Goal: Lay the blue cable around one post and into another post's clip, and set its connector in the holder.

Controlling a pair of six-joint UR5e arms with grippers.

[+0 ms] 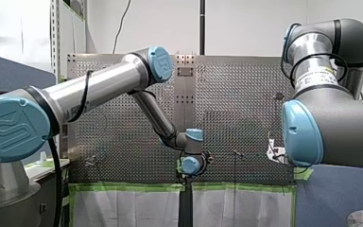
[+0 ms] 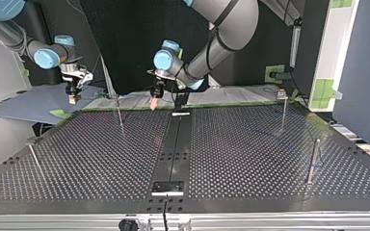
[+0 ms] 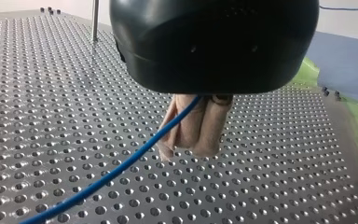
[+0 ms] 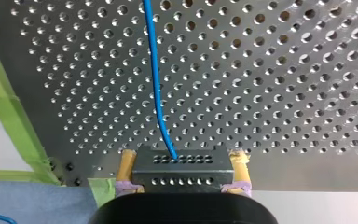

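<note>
Left gripper (image 3: 193, 140): beige pads (image 3: 212, 126) pressed together, clenched on the blue cable (image 3: 121, 168). The cable enters between the pads high up, near the black housing, and slants away beside the fingers, out over the perforated table (image 3: 51, 93). The pad tips hang above the table, not touching it. A thin post (image 3: 94, 21) stands well beyond the gripper.

Right gripper (image 4: 182, 156): grasping the connector (image 4: 182, 170), a dark block with rows of small holes, held squarely between the two yellow fingers (image 4: 127, 165), one at each end. The cable leaves the connector's forward face at its middle and runs straight ahead across the table. Green tape (image 4: 9, 116) edges the table to one side.

Top view: both grippers are at the table's far edge, well apart, the left near the dark middle strip (image 2: 173, 149) and the right at the view's left. The cable between them is too thin to trace there.
</note>
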